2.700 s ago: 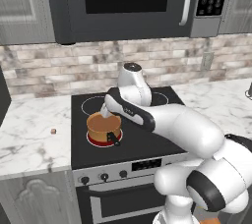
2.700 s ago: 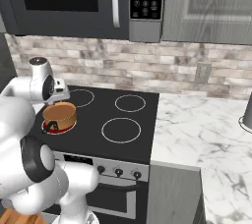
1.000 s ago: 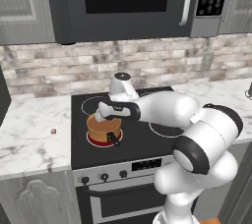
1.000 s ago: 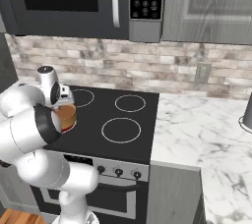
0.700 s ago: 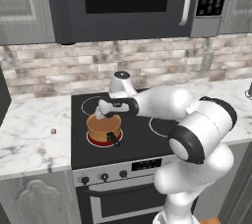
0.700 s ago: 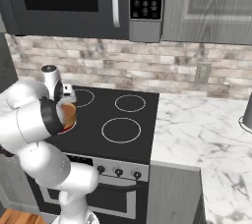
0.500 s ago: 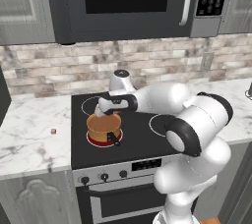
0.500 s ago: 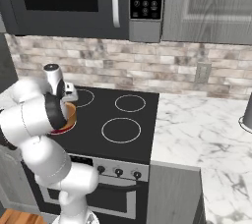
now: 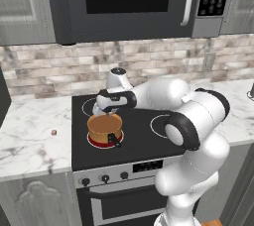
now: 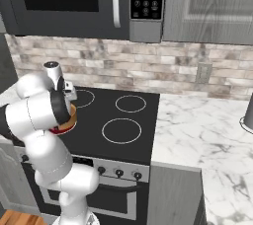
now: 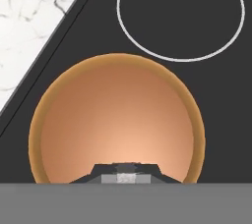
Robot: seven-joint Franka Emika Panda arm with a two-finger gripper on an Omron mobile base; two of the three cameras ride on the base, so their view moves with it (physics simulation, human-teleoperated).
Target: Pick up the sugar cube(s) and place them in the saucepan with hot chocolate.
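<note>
A tan sugar cube (image 9: 53, 132) is sitting on the marble counter (image 9: 25, 141), well left of the stove. My gripper (image 9: 110, 114) is hovering just above the saucepan (image 9: 104, 128) on the glowing front-left burner, pinching a greyish-white cube (image 11: 126, 178) between my fingertips.

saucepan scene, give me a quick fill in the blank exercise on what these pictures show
1. The saucepan sits on a burner that glows ____.
2. The hand hangs directly ____ the saucepan's brown surface.
3. A tan sugar cube lies on the marble counter, to the ____ of the stove in the left base view.
4. The saucepan's stubby handle is coloured ____.

Missing words: red; above; left; black
</note>
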